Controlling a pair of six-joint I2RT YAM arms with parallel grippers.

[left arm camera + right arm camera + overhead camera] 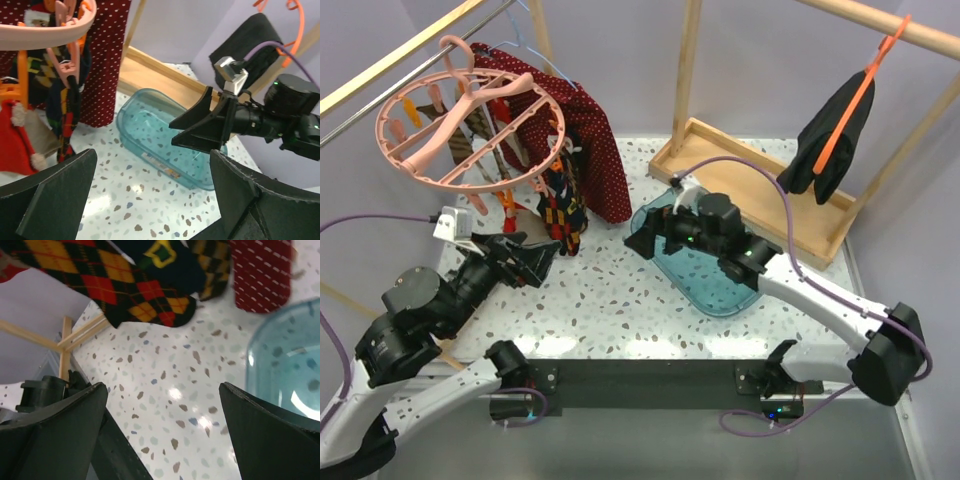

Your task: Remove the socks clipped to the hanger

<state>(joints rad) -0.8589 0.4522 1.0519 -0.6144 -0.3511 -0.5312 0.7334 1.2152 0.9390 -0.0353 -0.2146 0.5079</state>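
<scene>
over the far left corner of the table (620,315), the hanger (470,110) hangs with the socks (562,212) clipped under it. left gripper (542,258) and right gripper (642,238) both gape wide, empty, near the sock toes. a hard tug may swing the hanger, or catch the red dotted cloth (602,150).

top view: high, near side of the tub (720,285), looking down on the whole table (620,300). left wrist view: high, left of the tub (150,125), facing it. right wrist view: close at the tub (285,365), facing the socks (140,290) left of it. all share the tub.
</scene>
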